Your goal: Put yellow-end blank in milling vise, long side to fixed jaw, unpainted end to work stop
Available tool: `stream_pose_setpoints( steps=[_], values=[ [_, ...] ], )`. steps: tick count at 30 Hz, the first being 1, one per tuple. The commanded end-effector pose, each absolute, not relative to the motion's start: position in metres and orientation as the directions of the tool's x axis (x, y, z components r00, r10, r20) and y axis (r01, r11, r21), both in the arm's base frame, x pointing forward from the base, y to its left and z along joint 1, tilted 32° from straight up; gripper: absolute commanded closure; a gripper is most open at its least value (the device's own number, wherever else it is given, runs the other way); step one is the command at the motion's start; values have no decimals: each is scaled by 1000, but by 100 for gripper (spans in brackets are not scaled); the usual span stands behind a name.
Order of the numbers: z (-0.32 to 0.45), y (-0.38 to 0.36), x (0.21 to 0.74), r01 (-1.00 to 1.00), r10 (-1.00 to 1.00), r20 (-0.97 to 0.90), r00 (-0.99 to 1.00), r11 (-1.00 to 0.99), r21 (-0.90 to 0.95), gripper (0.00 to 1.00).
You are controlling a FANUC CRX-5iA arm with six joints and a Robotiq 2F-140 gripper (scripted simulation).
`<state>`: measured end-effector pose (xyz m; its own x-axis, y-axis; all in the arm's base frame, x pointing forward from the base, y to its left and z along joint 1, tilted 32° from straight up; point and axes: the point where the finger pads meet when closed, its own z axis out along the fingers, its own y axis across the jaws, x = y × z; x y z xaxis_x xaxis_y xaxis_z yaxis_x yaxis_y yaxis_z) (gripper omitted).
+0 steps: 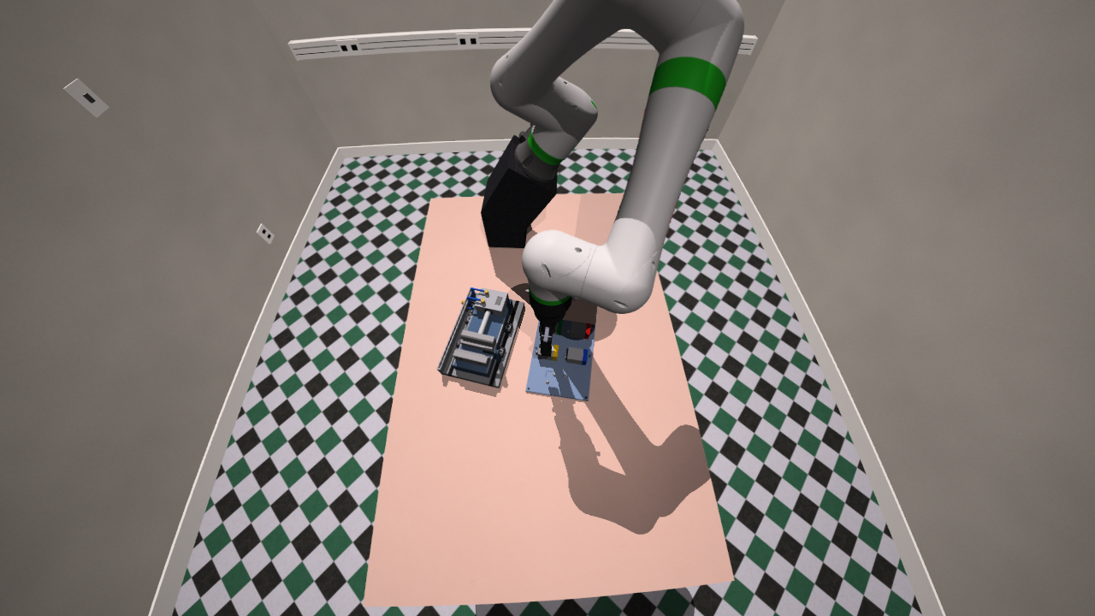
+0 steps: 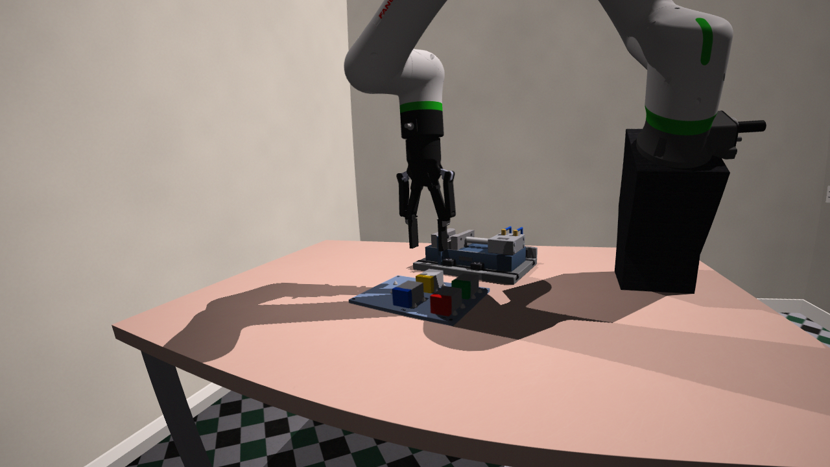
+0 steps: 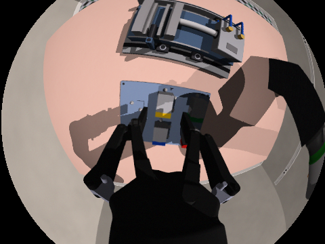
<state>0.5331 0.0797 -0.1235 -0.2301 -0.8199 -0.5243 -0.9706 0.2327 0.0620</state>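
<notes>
Across the tabletop (image 1: 459, 498) (image 2: 359, 360) (image 3: 78, 57), arm (image 1: 665, 145) (image 2: 377, 58) (image 3: 315, 173) reaches over to the plate side. Milling vise (image 1: 501, 325) (image 2: 475, 255) (image 3: 196, 42) sits beside the plate, apart from it. No blank seen between fixed jaw (image 1: 470, 356) (image 2: 442, 237) (image 3: 143, 20) and moving jaw (image 1: 478, 338) (image 2: 463, 238) (image 3: 174, 22), so placing not done. Work stop too unclear to judge.

Plate (image 1: 554, 387) (image 2: 371, 299) (image 3: 130, 91) bears all four blanks. Gripper (image 1: 546, 352) (image 2: 428, 248) (image 3: 164, 115) hangs above it, fingers part open, pointing down, nothing held; exterior view shows a gap below the tips.

Yellow-ended blank (image 1: 554, 352) (image 2: 425, 283) (image 3: 164, 103) = target, on plate, not lifted. Blue-ended blank (image 1: 576, 355) (image 2: 408, 294) (image 3: 160, 133) near its yellow end. Green-ended blank (image 1: 560, 327) (image 2: 464, 287) (image 3: 196, 120) and red-ended blank (image 1: 588, 330) (image 2: 442, 303) (image 3: 183, 146) also on plate.

Progress: pick stage, probably lining up. Left: lower, grip, lift, carry, lay on bars, push to fixed jaw and stop, release. Neighbours look close enough to get knocked on descent.
</notes>
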Motion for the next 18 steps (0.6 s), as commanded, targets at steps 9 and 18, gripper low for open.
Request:
stream_pose_setpoints(
  steps=[9, 18],
  values=[
    [-122, 79, 534, -971, -820, -524, -230, 233, 60, 49],
    [-121, 79, 533, -971, -820, -524, -230, 233, 60, 49]
  ],
)
